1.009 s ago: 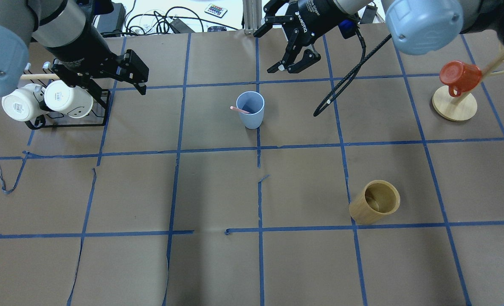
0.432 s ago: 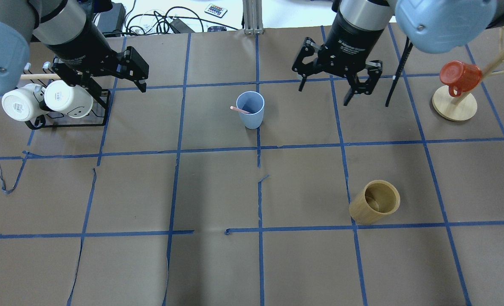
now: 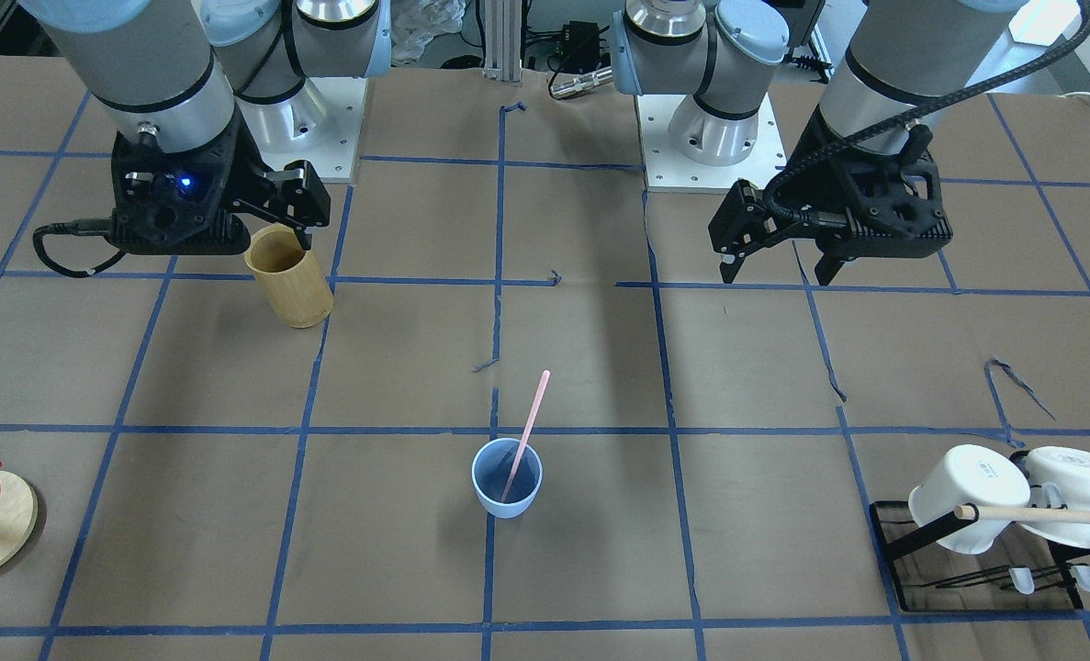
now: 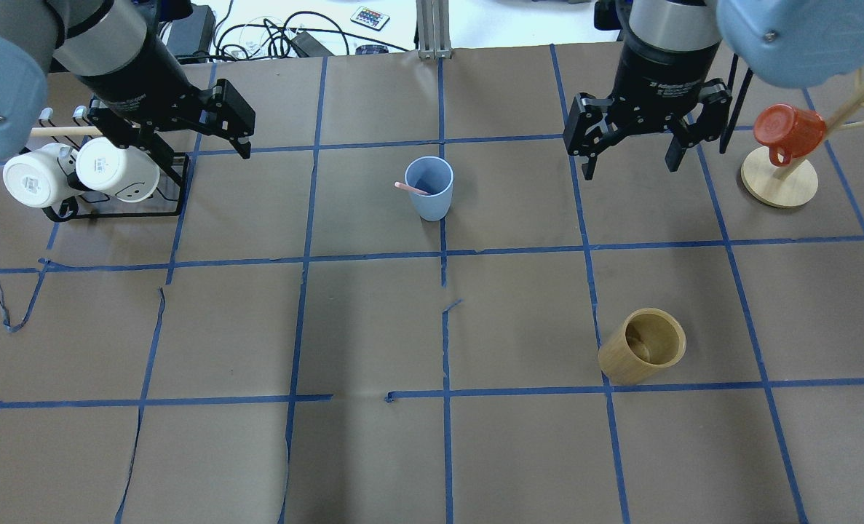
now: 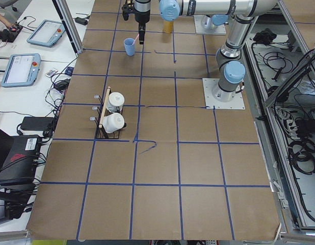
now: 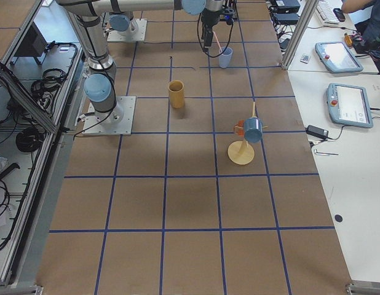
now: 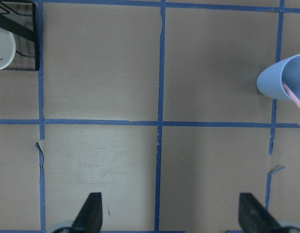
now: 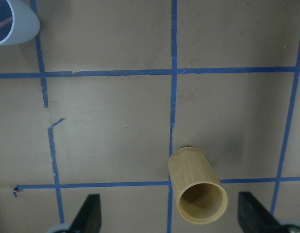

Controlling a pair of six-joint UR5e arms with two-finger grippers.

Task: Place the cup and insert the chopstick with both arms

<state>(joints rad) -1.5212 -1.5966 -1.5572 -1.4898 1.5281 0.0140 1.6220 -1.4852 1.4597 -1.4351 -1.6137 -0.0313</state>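
The pale blue cup (image 4: pixel 429 188) stands upright near the table's middle, on the far side. It also shows in the front view (image 3: pixel 506 477). The pink chopstick (image 3: pixel 526 431) leans inside it, its top sticking out over the rim (image 4: pixel 405 186). My left gripper (image 3: pixel 774 274) is open and empty, hovering left of the cup; in its wrist view (image 7: pixel 172 213) the cup (image 7: pixel 281 80) sits at the right edge. My right gripper (image 4: pixel 629 167) is open and empty, hovering right of the cup; its wrist view (image 8: pixel 172 213) shows the cup (image 8: pixel 14 22) at the top left.
A tan bamboo cylinder (image 4: pixel 643 355) stands at the near right, below the right gripper in its wrist view (image 8: pixel 196 194). A black rack with two white mugs (image 4: pixel 115 169) and a wooden rod (image 3: pixel 1040 516) stands at the left. A red mug (image 4: pixel 788 131) hangs on a wooden stand (image 4: pixel 779 182) at the right.
My right arm has swung from the top middle to the right, and its gripper has turned about its own axis, still open. The left arm, cup and chopstick have not moved.
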